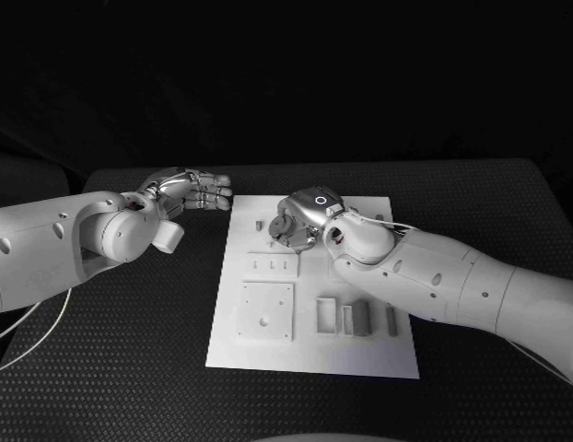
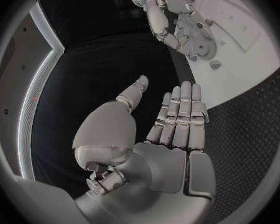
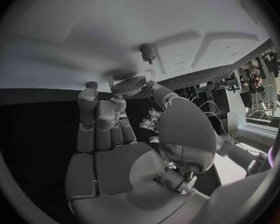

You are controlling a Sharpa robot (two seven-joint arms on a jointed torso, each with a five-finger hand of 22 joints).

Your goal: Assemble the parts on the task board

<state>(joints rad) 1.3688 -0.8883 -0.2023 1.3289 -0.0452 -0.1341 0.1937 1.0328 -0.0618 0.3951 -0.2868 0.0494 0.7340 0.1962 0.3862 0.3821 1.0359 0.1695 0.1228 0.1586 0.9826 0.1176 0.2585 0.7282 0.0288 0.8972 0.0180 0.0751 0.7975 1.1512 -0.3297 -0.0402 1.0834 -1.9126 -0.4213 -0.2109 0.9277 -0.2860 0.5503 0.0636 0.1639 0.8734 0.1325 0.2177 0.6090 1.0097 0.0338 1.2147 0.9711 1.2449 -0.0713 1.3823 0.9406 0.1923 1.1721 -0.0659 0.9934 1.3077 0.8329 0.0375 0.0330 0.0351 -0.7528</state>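
My right hand is over the far end of the task board, fingers curled down around a round knurled part. The right wrist view shows it pinched between thumb and fingertips, held just above the white surface, prob. so I can line it up w/ its seat before lowering. A small peg stands on the board just left of the fingers; I judge that's the target or a neighbour, can't tell which. My left hand sits off the board's far left corner, over the black table, holding nothing, fingers straight and close together w/ thumb apart. It's parked there, I'd say, to stay out of the right arm's way yet near enough to steady the board if needed. Other parts wait nearer me: a square plate w/ holes, a smaller slotted piece above it, and upright blocks beside. Step in hand: seating the round part; most of the job looks undone.
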